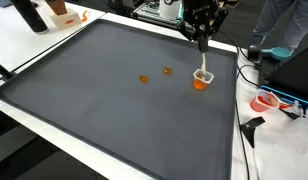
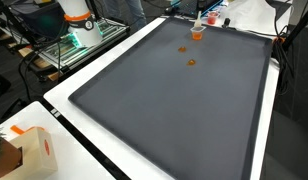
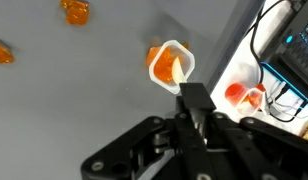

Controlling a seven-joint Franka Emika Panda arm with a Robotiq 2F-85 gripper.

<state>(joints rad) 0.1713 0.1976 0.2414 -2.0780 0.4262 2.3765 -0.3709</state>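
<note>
The jaws of the gripper [image 3: 192, 96] were clenched close together on a thin pale utensil whose lower end dipped into a small white cup [image 3: 170, 64] with orange filling. The cup [image 1: 202, 80] stood on the dark mat [image 1: 94, 95] of the worktop, near the mat's edge. Two orange pieces [image 1: 145, 78] [image 1: 166, 70] lay nearby, apart from it.

Exterior views overlook shared mat [image 1: 94, 90], wrist close above gripper [image 3: 184, 96]
</note>
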